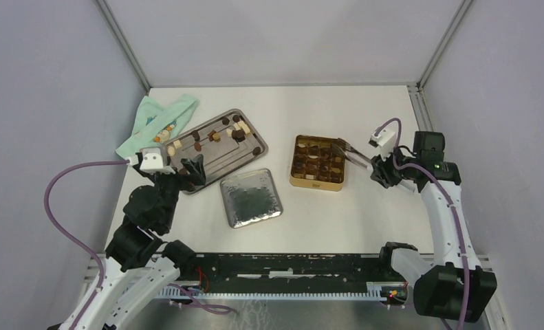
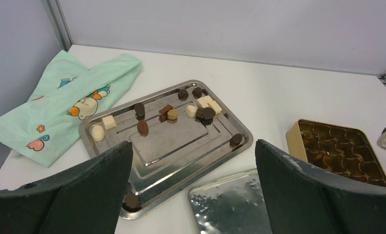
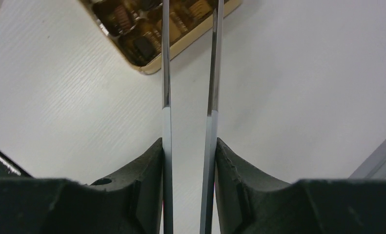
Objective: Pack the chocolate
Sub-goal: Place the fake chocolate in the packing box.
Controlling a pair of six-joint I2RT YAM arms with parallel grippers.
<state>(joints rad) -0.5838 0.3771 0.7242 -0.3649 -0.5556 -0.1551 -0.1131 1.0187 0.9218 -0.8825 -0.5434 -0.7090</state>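
So the white desk [image 1: 365,110] had a steel tray [image 1: 221,163] sitting at an angle on the left, with a mint-green cartoon-print cloth [image 1: 155,124] crumpled just beside its far-left corner. Near the tray's front edge lay a shiny square silver lid [image 1: 252,198] (or plate, couldn't really tell). Off to the right sat an open gold tin [image 1: 317,183] with a divider grid, and thin metal tweezers [image 1: 351,152] poked over its right edge.

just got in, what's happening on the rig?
The right claw is clamped on metal tongs whose tips reach over the open gold tin, which is partly filled with chocolates. Whether the tongs carry a piece is unclear. The left claw is open at the near edge of the steel tray, where loose pieces lie. A silver lid lies between.
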